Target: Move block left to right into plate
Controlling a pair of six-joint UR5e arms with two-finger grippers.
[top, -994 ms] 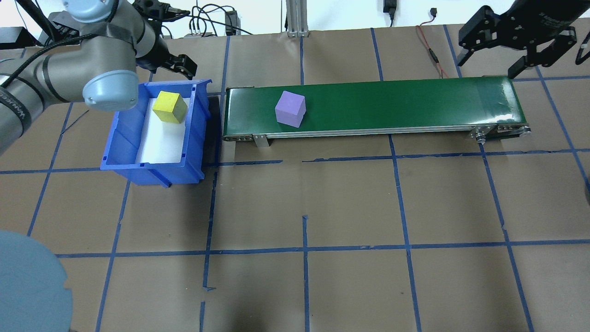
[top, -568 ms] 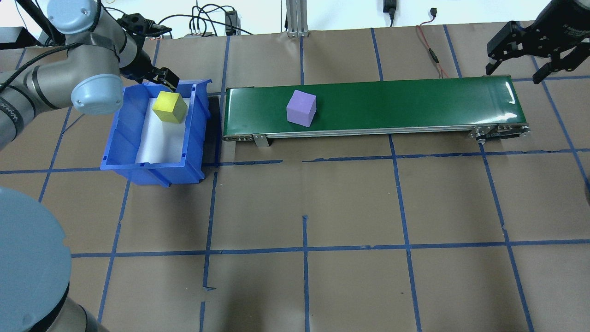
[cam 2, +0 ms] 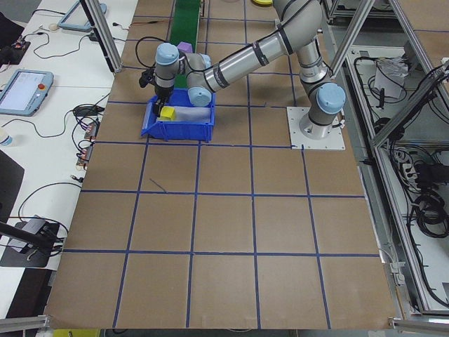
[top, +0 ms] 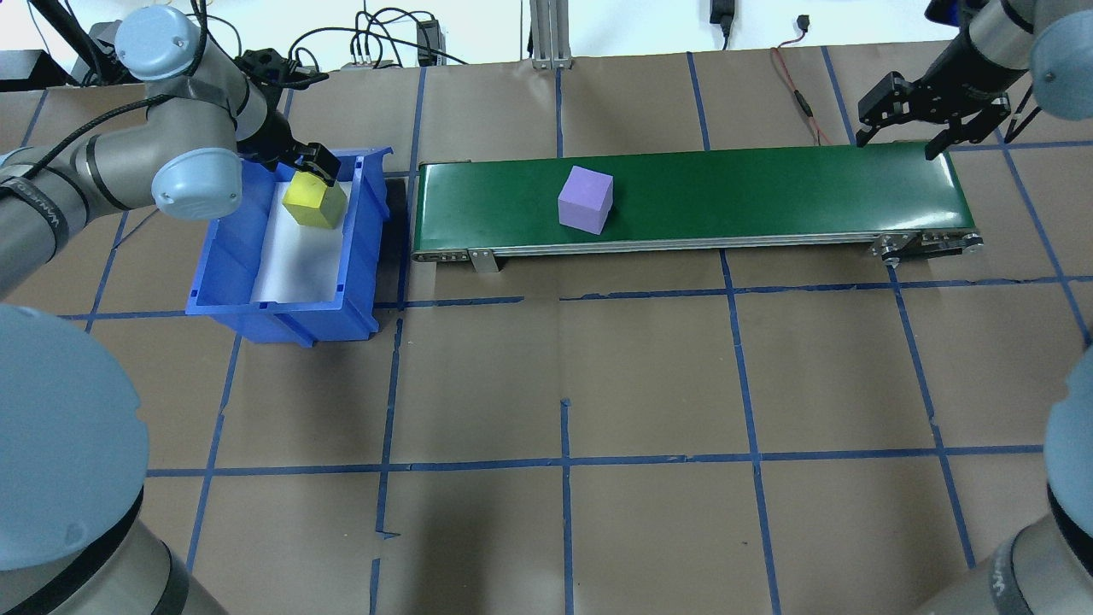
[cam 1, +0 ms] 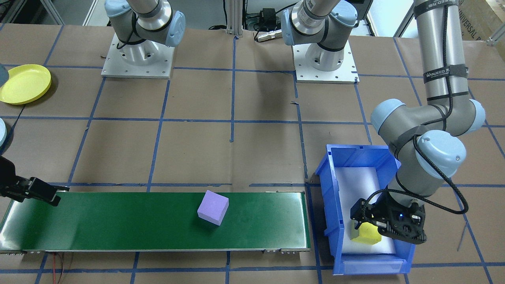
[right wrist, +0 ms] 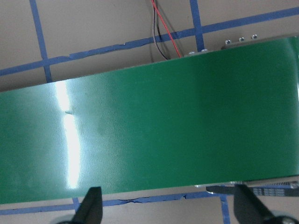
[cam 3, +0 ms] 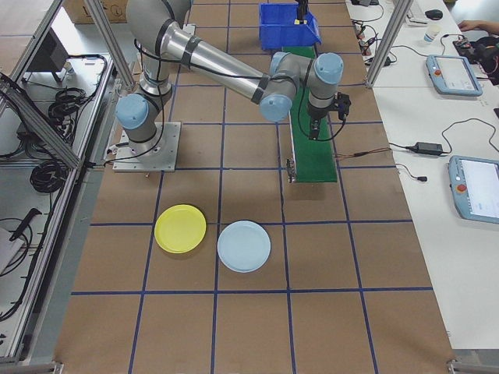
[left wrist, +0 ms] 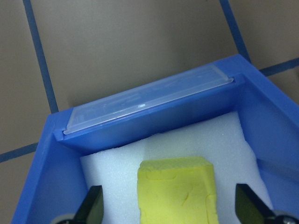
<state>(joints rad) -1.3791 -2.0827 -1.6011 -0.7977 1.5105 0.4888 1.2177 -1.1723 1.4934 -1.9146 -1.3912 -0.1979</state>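
Observation:
A yellow block (top: 313, 203) lies on white foam at the far end of the blue bin (top: 282, 318) on the left. My left gripper (top: 305, 169) hangs open just over it, and the left wrist view shows one finger on each side of the yellow block (left wrist: 177, 192) with a gap to both. A purple block (top: 586, 199) sits on the green conveyor belt (top: 768, 184), left of its middle. My right gripper (top: 898, 141) is open and empty above the belt's right end. The yellow plate (cam 3: 180, 228) lies on the table beyond that end, near the right arm's base.
A light-blue plate (cam 3: 244, 245) lies beside the yellow one. The bin's tall walls (cam 1: 327, 189) surround the left gripper. A red and black cable (top: 798, 94) runs behind the belt. Brown paper with a blue tape grid covers the table.
The purple block has ridden to the right along the belt. My left gripper has come down into the bin over the yellow block. My right gripper has dropped toward the belt's right end.

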